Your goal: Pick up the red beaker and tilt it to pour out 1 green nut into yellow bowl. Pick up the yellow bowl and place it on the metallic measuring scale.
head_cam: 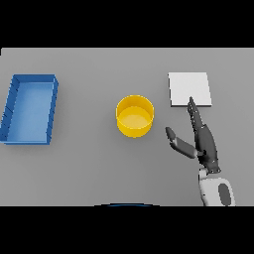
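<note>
My right hand hangs over the table on the right side, fingers straight and released, thumb spread out to the left, holding nothing. The fingertips reach toward the near edge of the pale square scale, which lies flat at the far right; I can't quite tell whether they overlap its edge or stop just short. My left hand does not show.

The yellow bowl stands upright near the middle of the table, just left of my hand and apart from it, with the scale beyond and to its right. Its inside looks plain yellow; I see no green nut in it, and no red beaker anywhere, so I judge the bowl is the thing to deal with now.

I expect the bowl to be light and stiff, with smooth, rather slippery walls. I would take it from the right side, thumb on one wall and fingers round the other, low enough that it cannot tip, and keep it level on the way over.

A blue tray sits far left, out of the way.
</note>
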`<state>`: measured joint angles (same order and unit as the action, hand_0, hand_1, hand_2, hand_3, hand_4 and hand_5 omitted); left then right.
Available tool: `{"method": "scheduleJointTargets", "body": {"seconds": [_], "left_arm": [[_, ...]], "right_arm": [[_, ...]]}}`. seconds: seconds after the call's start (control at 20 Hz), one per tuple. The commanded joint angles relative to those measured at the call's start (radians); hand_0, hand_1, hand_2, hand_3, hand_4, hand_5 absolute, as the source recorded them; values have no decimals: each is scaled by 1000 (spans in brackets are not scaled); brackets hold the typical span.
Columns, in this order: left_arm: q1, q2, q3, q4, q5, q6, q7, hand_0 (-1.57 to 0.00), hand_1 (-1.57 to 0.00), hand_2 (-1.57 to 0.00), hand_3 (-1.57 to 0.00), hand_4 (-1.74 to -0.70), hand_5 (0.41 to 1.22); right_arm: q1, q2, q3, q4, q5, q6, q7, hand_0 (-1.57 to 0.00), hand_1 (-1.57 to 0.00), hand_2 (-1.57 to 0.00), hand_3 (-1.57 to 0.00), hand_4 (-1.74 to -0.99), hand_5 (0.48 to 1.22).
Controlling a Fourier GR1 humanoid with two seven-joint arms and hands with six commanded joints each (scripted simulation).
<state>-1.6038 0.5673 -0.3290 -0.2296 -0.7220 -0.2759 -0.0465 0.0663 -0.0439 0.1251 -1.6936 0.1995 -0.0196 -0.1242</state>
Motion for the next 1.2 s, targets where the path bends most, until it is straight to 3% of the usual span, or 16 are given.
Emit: {"method": "scheduleJointTargets", "body": {"seconds": [0.0, 0.05, 0.2, 0.25, 0.45, 0.8, 0.9, 1.1, 1.15], "left_arm": [[25, 15, 41, 8, 42, 25, 21, -1571, -1571, -1571, -1545, -1739, 1221], [69, 27, 77, 18, 86, 56, 31, -1571, -1571, -1571, -1550, -1739, 1221], [201, 45, 129, 9, 166, 167, 160, -1571, -1571, -1571, -1560, -1740, 1221], [248, 47, 162, -4, 212, 206, 168, -1571, -1571, -1571, -1562, -1740, 1221], [402, 52, 257, -73, 346, 287, 278, -1571, -1571, -1571, -1567, -1741, 1221], [827, 7, 294, -474, 510, 380, 369, -1571, -1571, -1571, -1570, -1741, 1221], [911, -7, 289, -583, 531, 402, 419, -1571, -1571, -1571, -1571, -1741, 1151], [1020, -7, 287, -749, 557, 424, 516, -1571, -1571, -1571, -1571, -1741, 925], [1027, -12, 284, -774, 564, 419, 556, -1571, -1571, -1571, -1571, -1655, 868]], "right_arm": [[-14, 2, 4, 1, 4, 0, 7, 1, 1, 1, 1, -1125, 601], [-16, -7, 6, 4, 18, -4, 20, 1, 1, 1, 1, -1127, 606], [-5, -14, 16, 15, 32, 2, -2, 1, 1, 1, 1, -1138, 626], [-9, -19, 9, 21, 27, 4, 0, 1, 1, 1, 1, -1142, 628], [-9, -22, 9, 20, 14, 17, -10, 1, 1, 1, 1, -1133, 655], [0, -35, 1, 25, 9, 21, -37, 1, 1, 1, 1, -1166, 676], [-3, -33, 3, 23, 10, 21, -26, 1, 1, 1, 1, -1174, 676], [-6, -28, 3, 22, 12, 13, -15, 1, 1, 1, 1, -1157, 671], [4, -27, 6, 18, 6, 21, -18, 1, 1, 1, 1, -1155, 669]]}}
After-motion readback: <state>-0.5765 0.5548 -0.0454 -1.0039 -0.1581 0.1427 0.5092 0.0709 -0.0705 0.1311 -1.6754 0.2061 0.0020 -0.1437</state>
